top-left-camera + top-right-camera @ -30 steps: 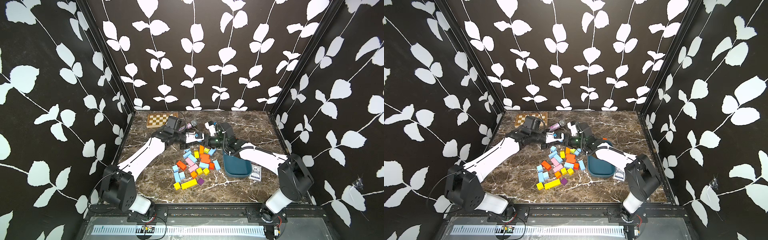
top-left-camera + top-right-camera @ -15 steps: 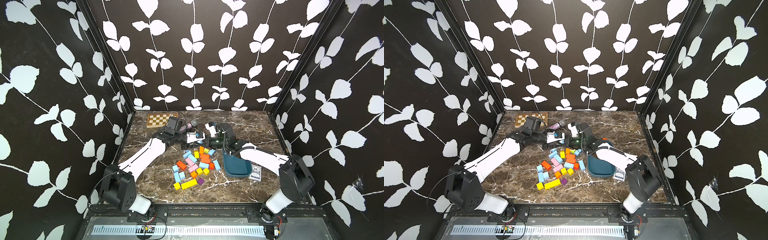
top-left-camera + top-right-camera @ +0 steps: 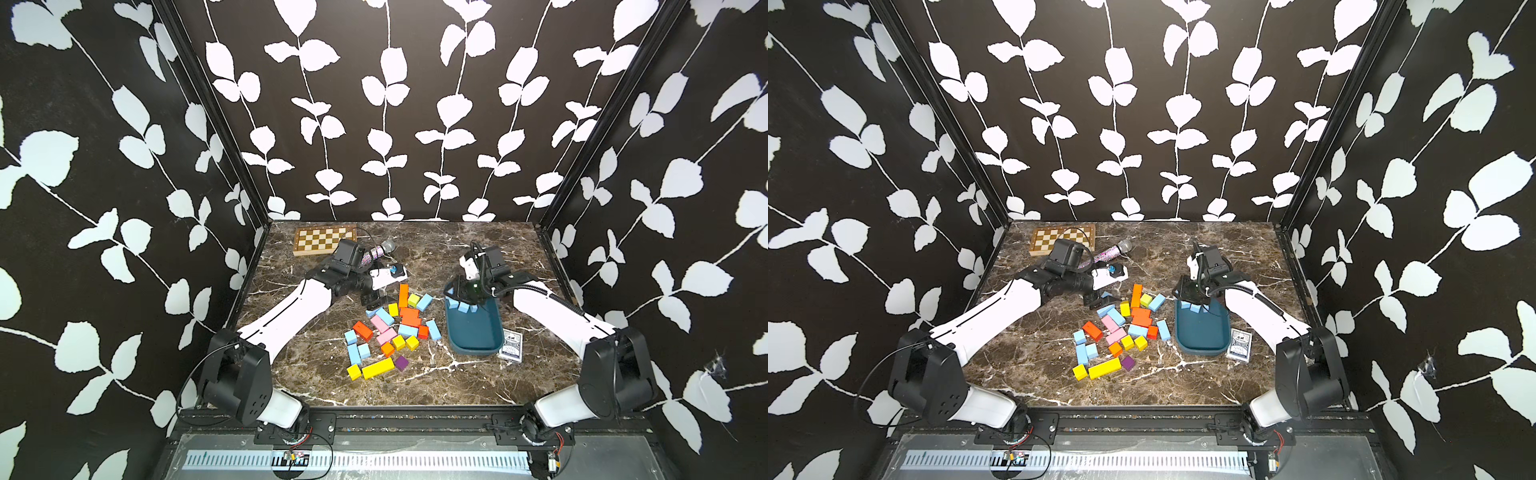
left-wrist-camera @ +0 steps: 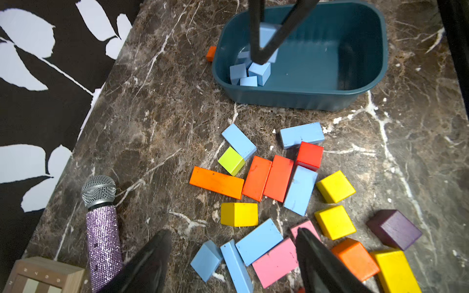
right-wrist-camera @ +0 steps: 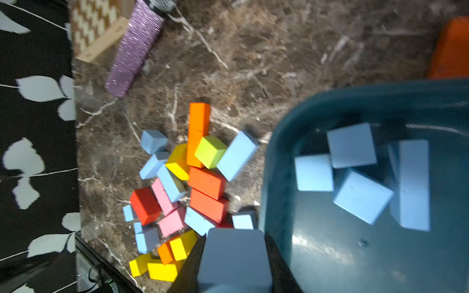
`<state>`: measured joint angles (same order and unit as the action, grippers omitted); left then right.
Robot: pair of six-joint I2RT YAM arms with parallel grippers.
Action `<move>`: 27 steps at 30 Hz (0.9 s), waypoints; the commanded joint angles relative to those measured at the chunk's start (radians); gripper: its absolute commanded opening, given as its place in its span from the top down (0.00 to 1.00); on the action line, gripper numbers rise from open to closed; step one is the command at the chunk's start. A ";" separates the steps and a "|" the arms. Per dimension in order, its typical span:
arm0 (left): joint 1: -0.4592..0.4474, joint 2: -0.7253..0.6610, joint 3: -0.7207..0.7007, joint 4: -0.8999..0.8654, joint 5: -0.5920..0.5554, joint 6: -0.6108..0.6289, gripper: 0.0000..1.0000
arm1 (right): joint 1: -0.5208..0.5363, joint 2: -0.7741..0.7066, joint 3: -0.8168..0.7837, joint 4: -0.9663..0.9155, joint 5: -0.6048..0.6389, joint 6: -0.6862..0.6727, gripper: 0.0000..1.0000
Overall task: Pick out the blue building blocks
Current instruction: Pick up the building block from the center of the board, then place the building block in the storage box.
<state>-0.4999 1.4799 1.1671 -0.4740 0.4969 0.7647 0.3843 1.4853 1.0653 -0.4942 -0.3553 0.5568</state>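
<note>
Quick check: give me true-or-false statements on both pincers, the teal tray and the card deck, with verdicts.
1. The right pincer is shut on a blue block. True.
2. The left pincer is shut. False: it is open and holds nothing.
3. The teal tray is empty. False: several blue blocks lie in it.
4. Other blue blocks lie on the table outside the tray. True.
5. The card deck sits inside the tray. False: it lies on the table beside it.
</note>
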 commanded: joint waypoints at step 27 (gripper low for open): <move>0.001 0.094 -0.041 -0.053 -0.026 -0.533 0.17 | -0.036 0.178 0.088 -0.349 0.257 -0.195 0.80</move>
<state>-0.4995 1.6123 1.1389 -0.5461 0.4591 0.2558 0.3481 1.6432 1.1351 -0.8085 -0.1089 0.3737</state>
